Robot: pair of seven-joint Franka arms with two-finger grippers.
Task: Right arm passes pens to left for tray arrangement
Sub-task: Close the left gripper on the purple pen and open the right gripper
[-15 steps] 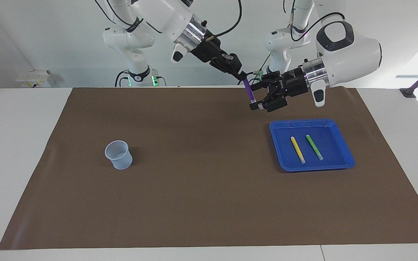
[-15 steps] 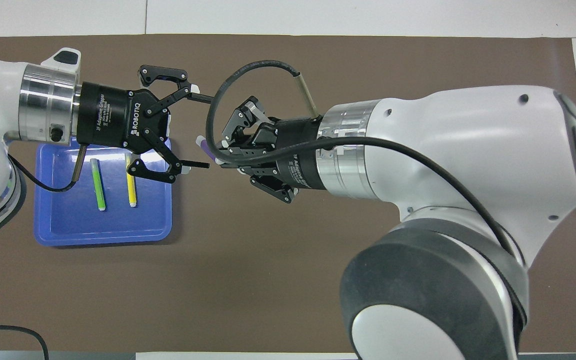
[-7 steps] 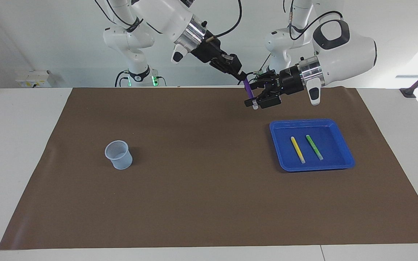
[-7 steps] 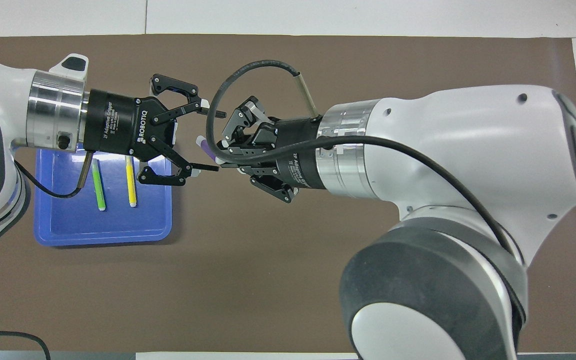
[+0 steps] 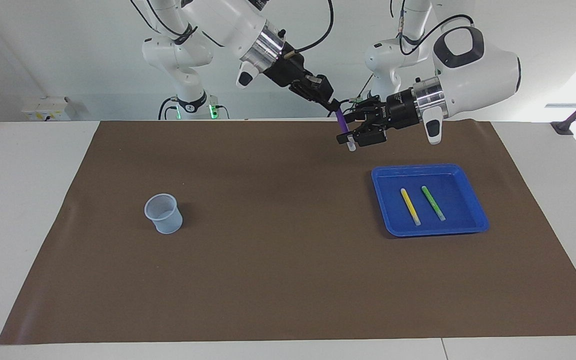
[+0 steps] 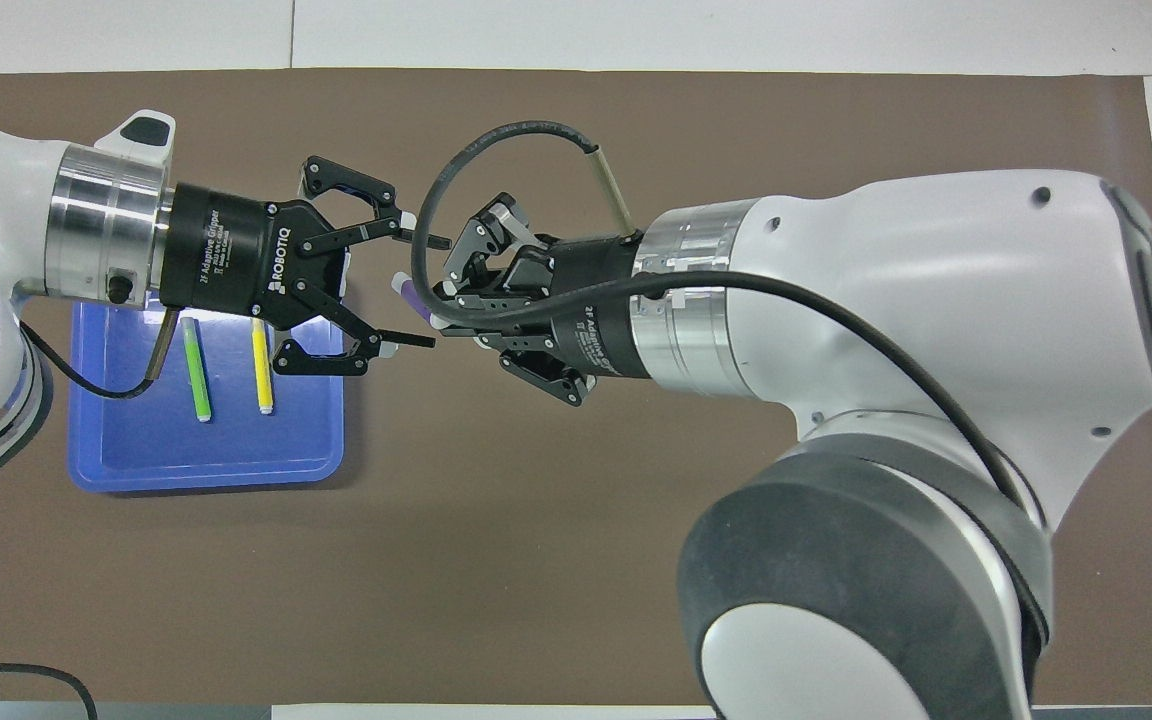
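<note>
Handover height above the brown mat (image 5: pixel 278 280) is where both grippers meet, over the mat beside the blue tray (image 5: pixel 478 210), toward the middle of the table. The right gripper (image 5: pixel 337 106), reaching in from the right arm's base, has its fingertips pinched together on the top of the purple pen (image 5: pixel 342 126), which hangs nearly upright with its pale end (image 5: pixel 351 146) pointing down. The left gripper (image 5: pixel 349 131) lies almost level and faces the pen from the tray's direction; in the overhead view its two fingers (image 6: pixel 406 340) stand on either side of the pen's lower part with a gap still showing between them, so its jaws are partly apart and not yet clamped on the pen. The tray sits on the mat toward the left arm's end of the table, no farther from the robots than the two grippers. In it lie the yellow pen (image 5: pixel 410 206) and the green pen (image 5: pixel 433 203), side by side, roughly parallel and apart, each with its whitish end pointing away from the robots. A small translucent pale-blue cup (image 5: pixel 164 213) stands upright on the mat toward the right arm's end, well apart from the tray.
</note>
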